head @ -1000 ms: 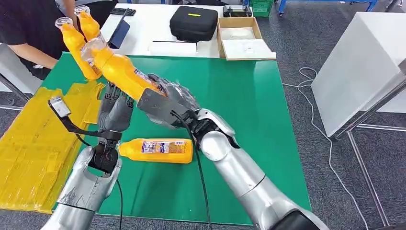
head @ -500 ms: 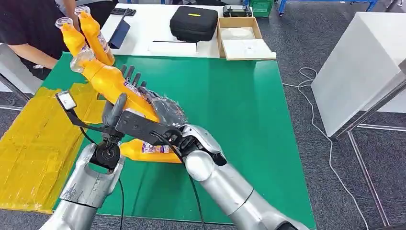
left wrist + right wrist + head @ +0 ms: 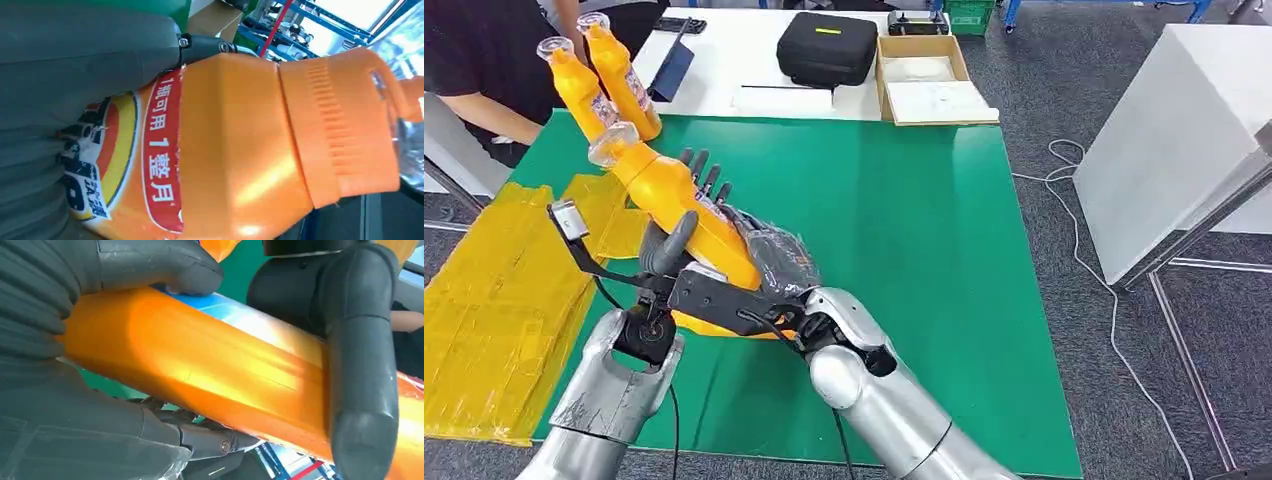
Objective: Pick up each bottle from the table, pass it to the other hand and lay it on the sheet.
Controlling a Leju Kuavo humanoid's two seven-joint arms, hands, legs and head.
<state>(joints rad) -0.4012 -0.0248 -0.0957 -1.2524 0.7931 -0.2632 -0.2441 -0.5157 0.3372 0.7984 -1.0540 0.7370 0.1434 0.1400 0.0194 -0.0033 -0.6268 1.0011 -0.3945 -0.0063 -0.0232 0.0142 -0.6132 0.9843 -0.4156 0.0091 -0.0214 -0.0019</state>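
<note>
**Bottle held in both hands above green table**

An orange bottle [image 3: 674, 205], tilted with its cap toward the upper left of the head view, sits left of centre. The right hand [image 3: 769, 255] wraps its base; the left hand [image 3: 686, 215] grips its middle, thumb across. Two more bottles [image 3: 602, 85] stand upper left beside the yellow sheet [image 3: 494, 300].

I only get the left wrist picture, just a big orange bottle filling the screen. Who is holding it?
Observer: Both. In the head view the left hand and the right hand wrap the same bottle above the green table.
Operator: Are there other bottles?
Observer: Two stand at the table's far left corner, and another lies under the arms.
Operator: Where does it go?
Observer: A yellow sheet lies to the robot's left.
</note>
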